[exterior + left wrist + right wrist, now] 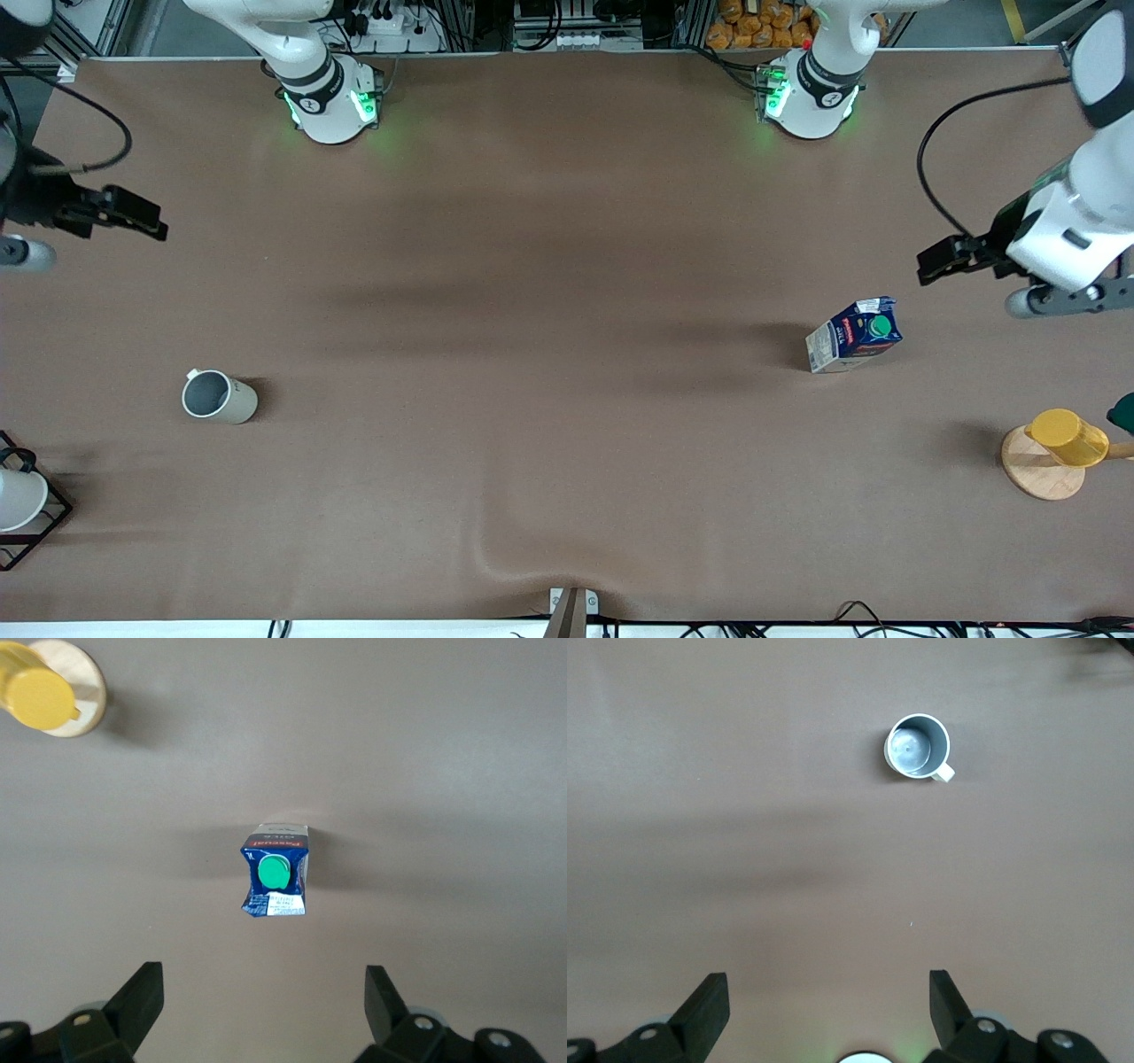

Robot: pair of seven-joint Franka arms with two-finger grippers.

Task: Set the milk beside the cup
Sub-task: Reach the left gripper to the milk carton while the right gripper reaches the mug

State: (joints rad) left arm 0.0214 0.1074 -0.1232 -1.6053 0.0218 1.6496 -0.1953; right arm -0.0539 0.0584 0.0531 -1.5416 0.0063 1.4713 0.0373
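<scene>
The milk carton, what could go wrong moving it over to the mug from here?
The milk is tall and narrow, so an off-centre grasp by the open left gripper could tip it. The cup stands toward the right arm's end, a long carry. Setting down too close could knock it.

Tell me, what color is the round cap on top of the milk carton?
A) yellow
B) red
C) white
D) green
D: the milk carton stands on the table with a round green cap on its dark-blue top, seen plainly from the left wrist view.
</scene>
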